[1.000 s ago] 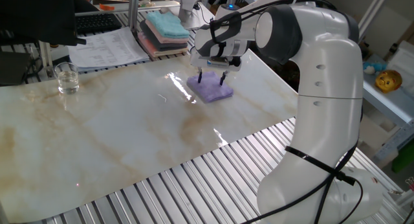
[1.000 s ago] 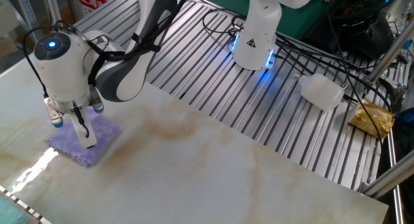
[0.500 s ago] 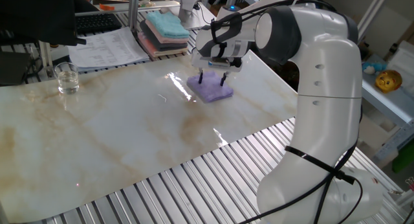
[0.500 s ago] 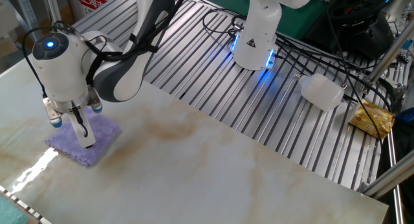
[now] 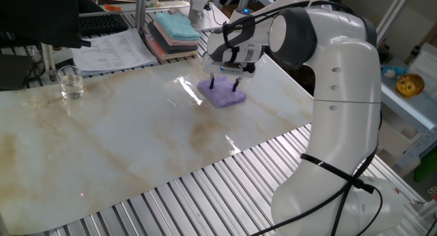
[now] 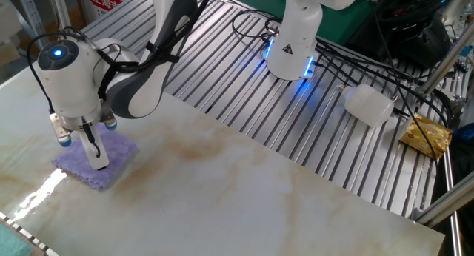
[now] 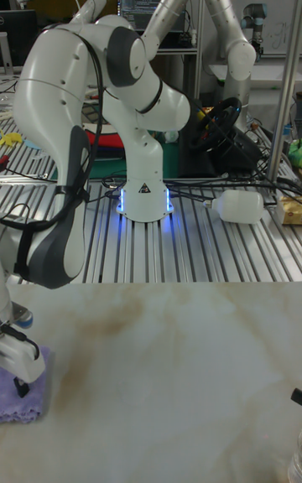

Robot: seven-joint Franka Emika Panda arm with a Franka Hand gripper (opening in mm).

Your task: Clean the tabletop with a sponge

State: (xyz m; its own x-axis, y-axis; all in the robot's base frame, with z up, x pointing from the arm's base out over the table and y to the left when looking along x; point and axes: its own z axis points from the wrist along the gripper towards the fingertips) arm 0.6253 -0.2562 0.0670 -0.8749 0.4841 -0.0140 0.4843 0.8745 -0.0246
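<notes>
The sponge [image 5: 222, 95] is a small lavender pad lying flat near the far right side of the marble-look tabletop [image 5: 123, 137]. My gripper [image 5: 225, 84] stands straight over it, open, with both black fingertips spread wide and resting on the pad's top. In the other fixed view the sponge [image 6: 111, 161] lies at the left of the tabletop [image 6: 244, 204]; the gripper [image 6: 87, 146] presses down on it and one finger [image 6: 95, 151] shows plainly. In the tall view the sponge [image 7: 23, 403] is at the bottom left corner under the gripper [image 7: 18, 366], half cut off by the frame.
A clear glass [image 5: 70, 82] stands at the tabletop's far left. Folded teal and pink cloths [image 5: 176, 28] and papers [image 5: 113, 53] lie behind the far edge. Ribbed metal slats [image 5: 205, 195] border the sheet. A white bottle [image 6: 368, 104] lies near the arm's base [image 6: 292, 45].
The hand has shifted only very slightly over the sponge. The pad stays in almost the same spot and the fingers keep the same spread.
</notes>
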